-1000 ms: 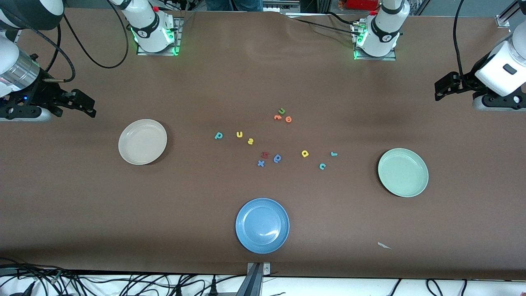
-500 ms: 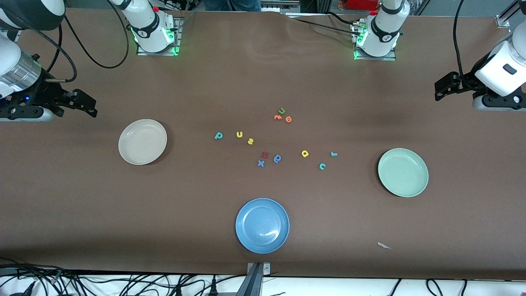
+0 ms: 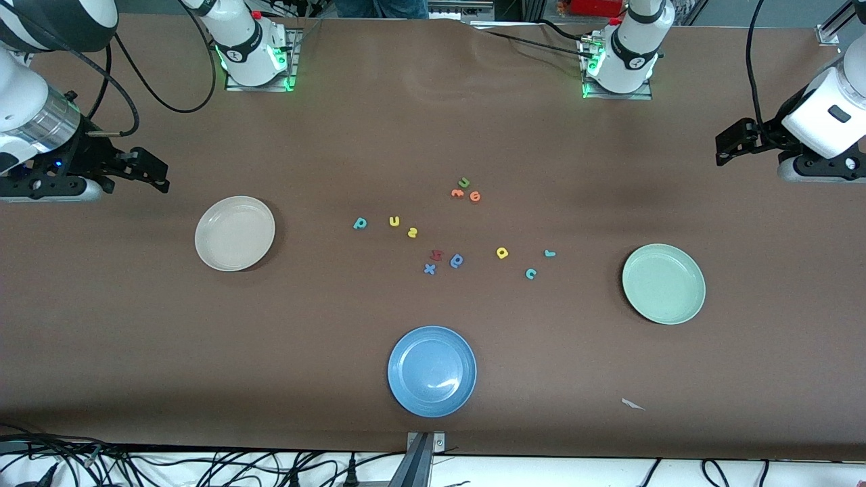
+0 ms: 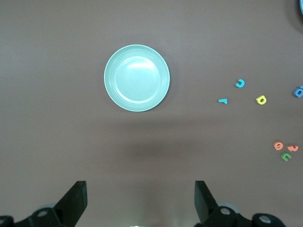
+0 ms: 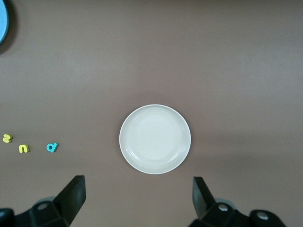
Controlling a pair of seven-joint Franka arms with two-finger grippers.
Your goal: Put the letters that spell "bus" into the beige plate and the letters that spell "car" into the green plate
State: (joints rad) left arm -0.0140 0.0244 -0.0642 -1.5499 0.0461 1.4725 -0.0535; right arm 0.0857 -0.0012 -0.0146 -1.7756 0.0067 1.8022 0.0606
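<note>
Your left gripper [image 4: 138,201] has its fingers spread wide with nothing between them; it hangs over bare table at the left arm's end, up from the green plate [image 3: 664,284]. Your right gripper [image 5: 137,198] is spread just as wide and also empty, over the table at the right arm's end, with the beige plate [image 3: 235,233] lying a little nearer the front camera.

Both plates hold nothing. Between them, you have the teal "b" [image 3: 360,222], yellow "u" [image 3: 394,220] and yellow "s" [image 3: 412,233] in a loose row toward the beige plate. The yellow "a" [image 3: 502,253], teal "r" [image 3: 550,253] and teal "c" [image 3: 531,273] lie toward the green plate.

The orange letters [image 3: 466,195] lie close to the green "u" [image 3: 464,182]. The blue plate [image 3: 431,370] sits nearest the front camera.
</note>
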